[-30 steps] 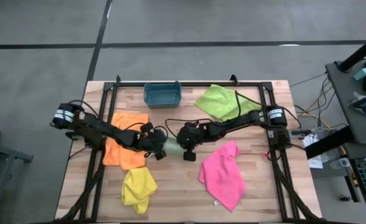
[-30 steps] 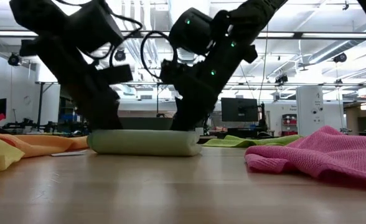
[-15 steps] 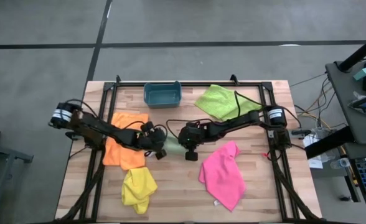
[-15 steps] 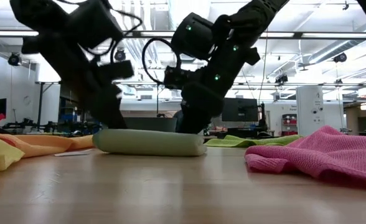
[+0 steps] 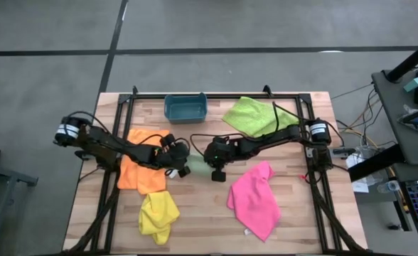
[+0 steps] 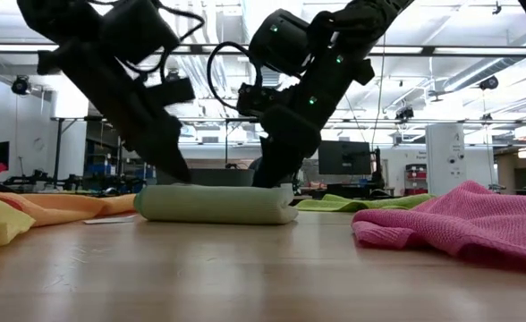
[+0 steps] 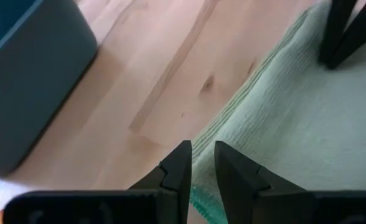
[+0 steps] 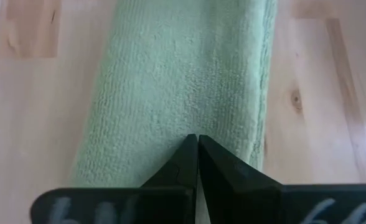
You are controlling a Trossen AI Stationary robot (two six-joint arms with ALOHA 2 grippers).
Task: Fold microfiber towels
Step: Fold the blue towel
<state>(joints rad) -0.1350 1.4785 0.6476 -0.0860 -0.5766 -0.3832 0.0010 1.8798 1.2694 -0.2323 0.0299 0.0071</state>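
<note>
Right wrist view is showing closed fingers (image 8: 197, 163) pressing the mint towel (image 8: 183, 81), left fingers (image 7: 198, 169) nearly closed at its edge (image 7: 276, 118); uneven lifting risks unrolling the fold.

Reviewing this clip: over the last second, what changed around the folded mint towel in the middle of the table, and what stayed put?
The left gripper slid along the folded pale mint green microfiber towel toward the right gripper, fingers now slightly apart. The towel nudged a little the same way. The right gripper stayed shut, pressing the towel's other end. The orange, yellow, lime green and pink towels and the teal plastic bin did not move.
</note>
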